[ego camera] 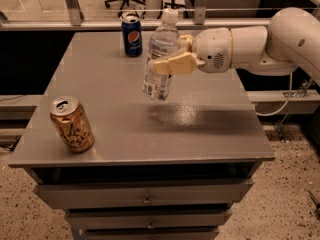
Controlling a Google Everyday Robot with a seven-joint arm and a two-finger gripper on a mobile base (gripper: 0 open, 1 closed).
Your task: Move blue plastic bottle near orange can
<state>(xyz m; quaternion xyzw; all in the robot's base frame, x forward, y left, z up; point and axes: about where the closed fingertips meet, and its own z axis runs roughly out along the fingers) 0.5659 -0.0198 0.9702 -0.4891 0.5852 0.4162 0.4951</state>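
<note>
The end effector [169, 59] of the white robot arm [250, 44] is positioned above the middle of the grey metal table [100, 84]. Its beige fingers [172, 65] are closed around the blue plastic bottle [161, 43], a clear ribbed container with a white screw cap and a pale printed label. The bottle is gripped at mid-height, across the label. It is held in the air, clear of the table surface, and is tilted slightly, with the cap leaning toward the arm side. A dark shadow [185, 116] is cast on the table just below and beside the bottle.

The orange can [71, 124], a golden-orange aluminium drink can with dark scribbled lettering and a silver top, is located near the front corner of the table, on the camera's left. It is well apart from the bottle. A dark blue Pepsi can [132, 34] is set upright near the back edge of the table, beside the bottle's upper part as seen in the camera view.

Grey drawers [145, 194] are fitted below the table top.
</note>
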